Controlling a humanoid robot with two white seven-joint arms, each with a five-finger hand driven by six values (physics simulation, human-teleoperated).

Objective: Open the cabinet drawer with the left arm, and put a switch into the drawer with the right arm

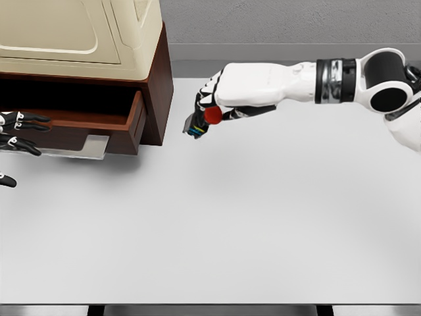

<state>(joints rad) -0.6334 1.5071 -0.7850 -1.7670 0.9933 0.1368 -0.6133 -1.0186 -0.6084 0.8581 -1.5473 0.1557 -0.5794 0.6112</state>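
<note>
Head view shows the first half of my job looking done: the drawer (99, 122) of the brown cabinet (154, 85) stands pulled out toward me, its dark front panel tilted into view and a pale handle plate beneath it. My left hand (16, 141) shows only as a few dark fingertips at the picture's left edge, spread and holding nothing, close by the drawer's left part. My right hand (214, 105) reaches in from the right above the white table (230, 230), fingers curled around the switch (200, 122), a small dark block with a red knob and a bit of blue on it, which hangs below my palm. It is off the table and just right of the cabinet's side, not yet over the drawer opening. What remains, as I judge it, is carrying the switch leftward past the cabinet's corner, bringing it over the open drawer, lowering it inside and letting go. A cream-coloured appliance (79, 33) sits on top of the cabinet, clear of that path.
</note>
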